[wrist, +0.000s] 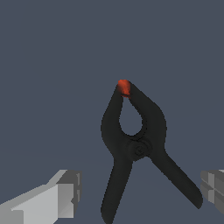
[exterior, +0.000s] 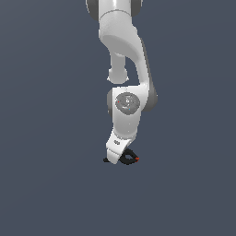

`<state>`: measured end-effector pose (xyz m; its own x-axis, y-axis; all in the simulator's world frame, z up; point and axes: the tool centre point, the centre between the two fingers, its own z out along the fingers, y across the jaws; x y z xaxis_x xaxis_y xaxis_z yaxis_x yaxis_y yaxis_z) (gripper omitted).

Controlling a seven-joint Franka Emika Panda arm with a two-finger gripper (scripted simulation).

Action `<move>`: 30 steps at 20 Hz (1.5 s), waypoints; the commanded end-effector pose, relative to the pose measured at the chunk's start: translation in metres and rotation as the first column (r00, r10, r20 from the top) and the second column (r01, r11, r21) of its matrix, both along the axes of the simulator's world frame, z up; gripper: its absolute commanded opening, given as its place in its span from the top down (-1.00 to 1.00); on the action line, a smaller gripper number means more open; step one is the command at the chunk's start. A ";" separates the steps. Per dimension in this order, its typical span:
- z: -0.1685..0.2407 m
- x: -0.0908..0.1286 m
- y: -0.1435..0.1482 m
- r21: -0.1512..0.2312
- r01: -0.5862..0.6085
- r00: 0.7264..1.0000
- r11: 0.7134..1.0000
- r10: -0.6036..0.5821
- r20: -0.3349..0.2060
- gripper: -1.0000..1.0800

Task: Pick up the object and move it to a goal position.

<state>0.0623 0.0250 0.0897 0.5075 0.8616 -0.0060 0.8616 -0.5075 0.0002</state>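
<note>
arm: your Panda arm hangs straight down from the top of the exterior view, wrist bent low, hand tilted toward that view's left.
gripper: gripper jaws spread wide; you see one fingertip on each side of the wrist view, nothing pinched.
clamp: black spring clamp lies flat on the grey floor, between your fingers, not touching either.
clamp handles: splayed, pointing back toward the gripper.
clamp tip: red-orange tip points away from the gripper.
exterior check: clamp sits just under the hand.
</note>
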 end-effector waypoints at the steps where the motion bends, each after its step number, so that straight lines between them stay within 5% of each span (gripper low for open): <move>1: -0.005 0.003 -0.001 0.001 -0.060 0.998 0.998 0.060 0.001 -0.92; 12: -0.019 0.011 -0.003 0.005 -0.203 0.979 0.979 0.203 0.003 -0.92; 30: -0.067 0.010 -0.003 0.005 -0.214 0.977 0.977 0.214 0.003 -0.92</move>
<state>0.0729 0.0221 0.0293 0.3124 0.9500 0.0000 0.9500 -0.3124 0.0011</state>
